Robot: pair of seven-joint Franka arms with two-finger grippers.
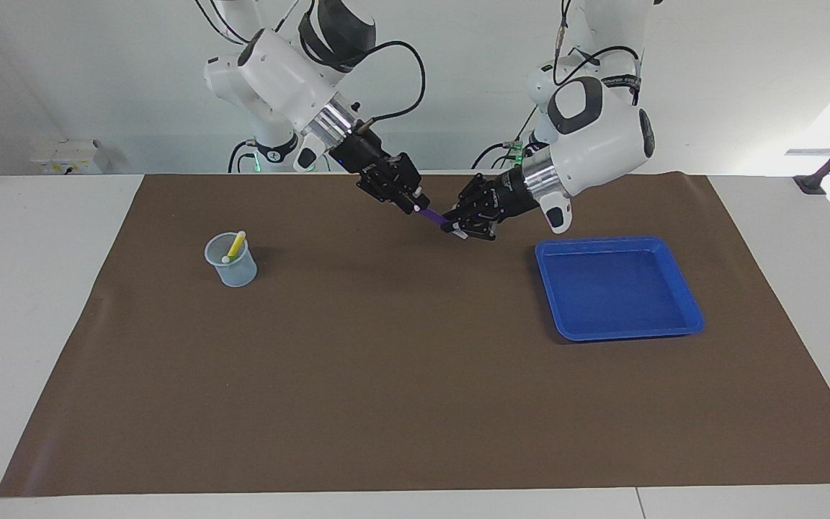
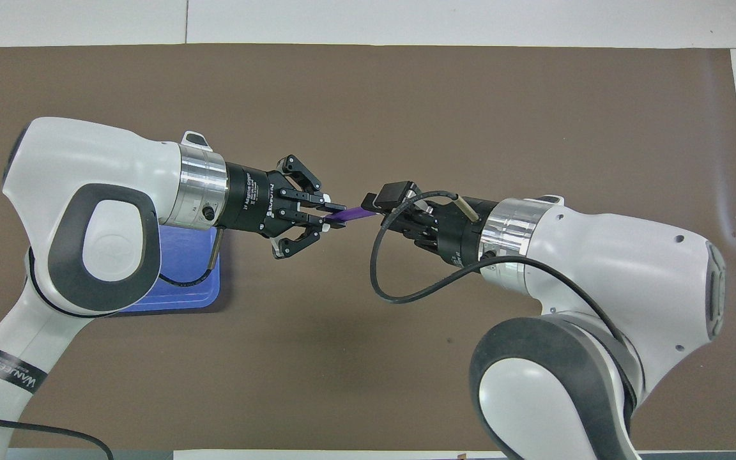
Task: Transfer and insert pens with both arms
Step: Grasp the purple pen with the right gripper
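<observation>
A purple pen (image 1: 431,215) (image 2: 350,216) hangs tilted in the air over the middle of the brown mat, between the two grippers. My left gripper (image 1: 454,225) (image 2: 333,214) is shut on the end toward the left arm's side. My right gripper (image 1: 417,205) (image 2: 377,211) is part open at the other end; in the overhead view its fingertips are hidden under a black mount and cable. A yellow pen (image 1: 235,246) stands tilted in a clear plastic cup (image 1: 231,263) toward the right arm's end of the table.
A blue tray (image 1: 617,288) (image 2: 183,281) lies on the brown mat (image 1: 386,375) toward the left arm's end, with nothing in it; the left arm covers most of it in the overhead view. The right arm hides the cup in that view.
</observation>
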